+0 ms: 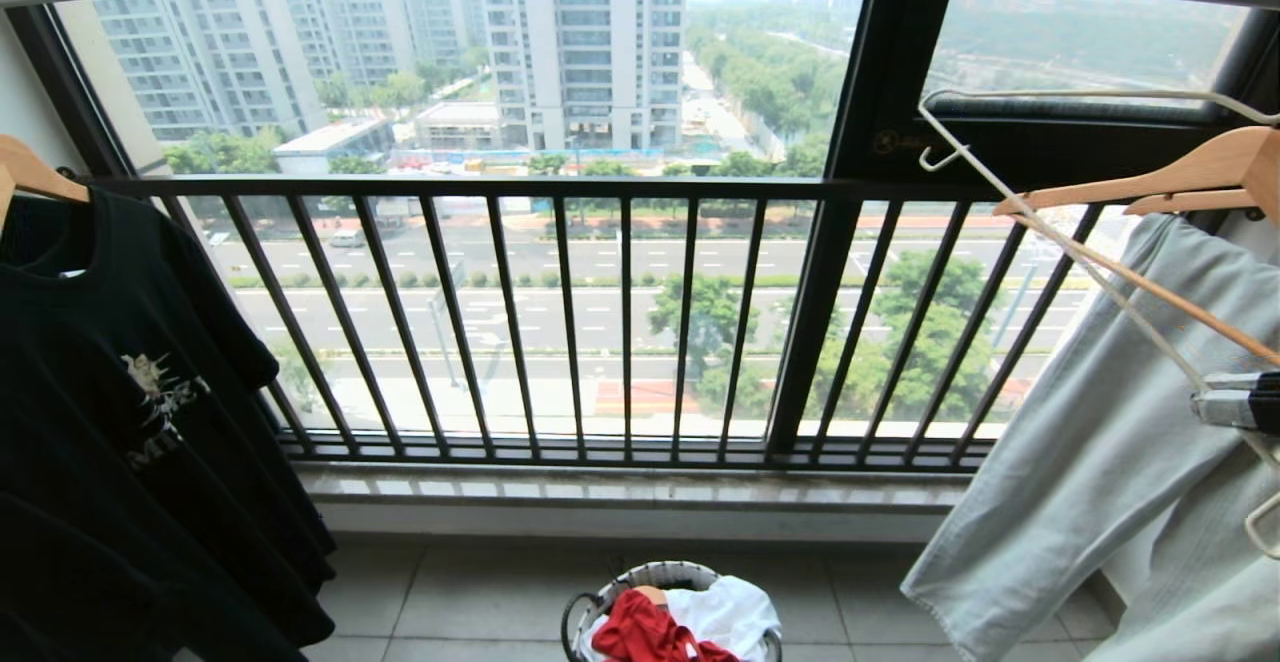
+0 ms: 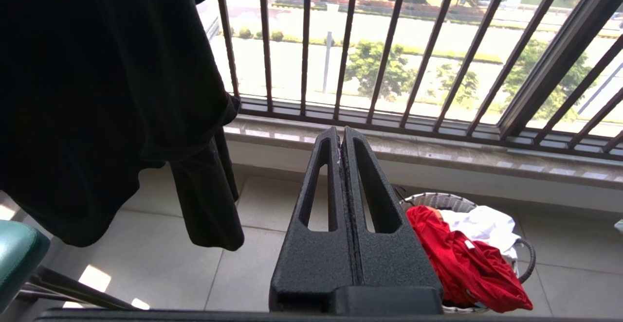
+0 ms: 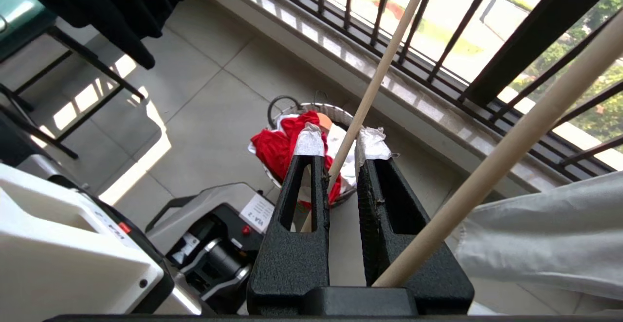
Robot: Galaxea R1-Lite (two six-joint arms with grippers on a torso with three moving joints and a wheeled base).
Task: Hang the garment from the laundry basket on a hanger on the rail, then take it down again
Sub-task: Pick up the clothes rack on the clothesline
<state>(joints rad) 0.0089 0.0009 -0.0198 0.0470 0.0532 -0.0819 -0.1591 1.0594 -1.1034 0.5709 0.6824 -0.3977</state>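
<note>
Down at the bottom edge of the head view, the laundry basket (image 1: 640, 576) stands on the tiled floor below the railing (image 1: 560, 187), with the red garment (image 1: 650, 630) bunched on its left side against a white garment (image 1: 730, 610). A black T-shirt (image 1: 130, 422) hangs on a wooden hanger at the far left. At the right, the thin off-white hanger (image 1: 1010, 194) slants across a tan wooden hanger (image 1: 1180, 177) that carries pale trousers (image 1: 1090, 462), and the right gripper (image 1: 1195, 397) shows at the right edge, against the off-white hanger's slim rod. From the left wrist view, the left gripper (image 2: 341, 134) is pressed fully together with nothing between its jaws, held in the air well apart from the basket (image 2: 525, 259); the red garment (image 2: 462, 259) drapes over the basket's near rim and the black T-shirt (image 2: 107, 93) hangs close by. From the right wrist view, the right gripper (image 3: 340, 144) has its tape-wrapped tips narrowly apart, and the slim rod of the off-white hanger (image 3: 389, 57) passes between them; whether the pads actually pinch it I cannot tell. A thicker wooden bar (image 3: 511, 152) crosses beside the pale trousers (image 3: 550, 234), and the basket with the red garment (image 3: 277, 144) lies far below on the floor.
</note>
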